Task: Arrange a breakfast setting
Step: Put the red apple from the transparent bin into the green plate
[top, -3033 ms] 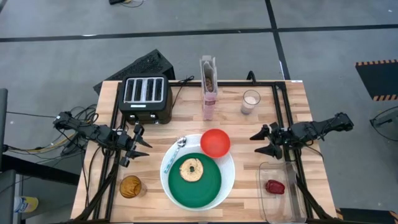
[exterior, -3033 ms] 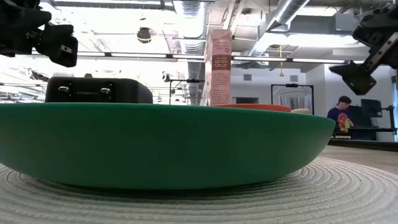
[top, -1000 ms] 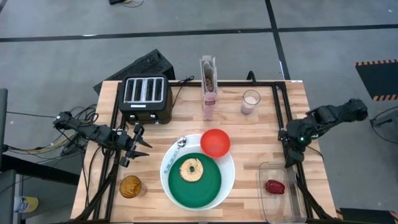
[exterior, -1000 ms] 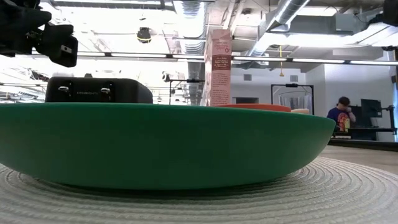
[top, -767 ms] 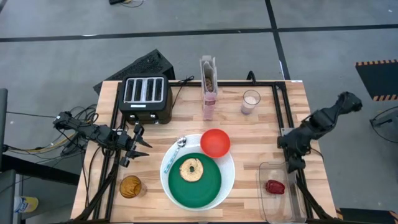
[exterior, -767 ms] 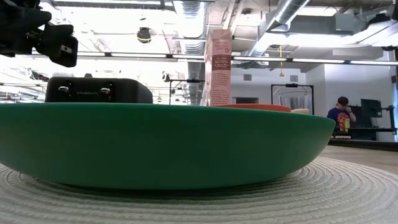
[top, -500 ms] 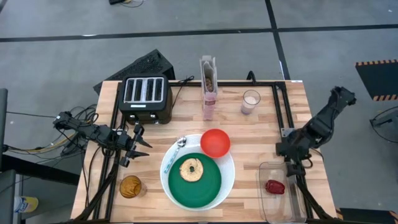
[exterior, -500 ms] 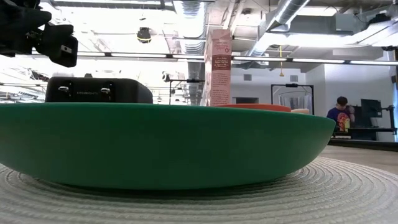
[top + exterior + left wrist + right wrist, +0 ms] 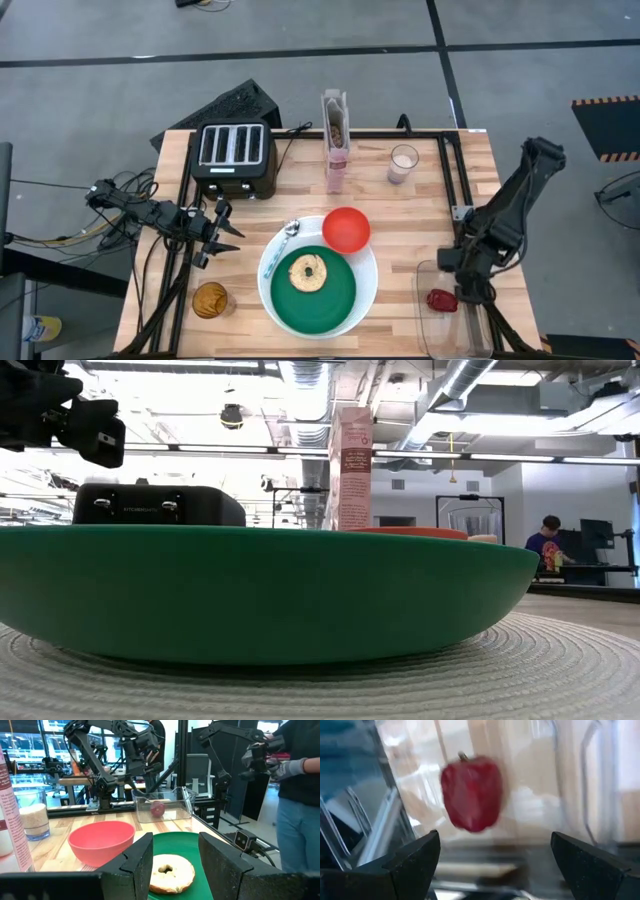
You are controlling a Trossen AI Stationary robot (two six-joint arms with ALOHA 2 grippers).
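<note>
A toasted bagel (image 9: 308, 272) lies on a green plate (image 9: 335, 305), which sits on a large white plate (image 9: 268, 292). A red bowl (image 9: 346, 229) and a metal spoon (image 9: 286, 238) rest on the white plate's far rim. A pink cereal box (image 9: 336, 140) stands upright behind them. A dark red food item (image 9: 441, 299) lies in a clear container (image 9: 432, 330) at the near right. My right gripper (image 9: 467, 290) is open just above that container, and its fingers frame the red item (image 9: 471, 792). My left gripper (image 9: 228, 232) is open, left of the plates, facing the bagel (image 9: 167, 870).
A black toaster (image 9: 234, 158) stands at the far left, a glass of white contents (image 9: 404, 163) at the far right, and an amber glass (image 9: 210, 299) at the near left. Black frame rails (image 9: 455, 190) run along the table. A person (image 9: 295, 795) stands beyond the table.
My right gripper has gone toward the table's near edge and down, with its arm stretching out, and now stands over the clear container with the red food item. Its fingers stay open. My left arm has kept still.
</note>
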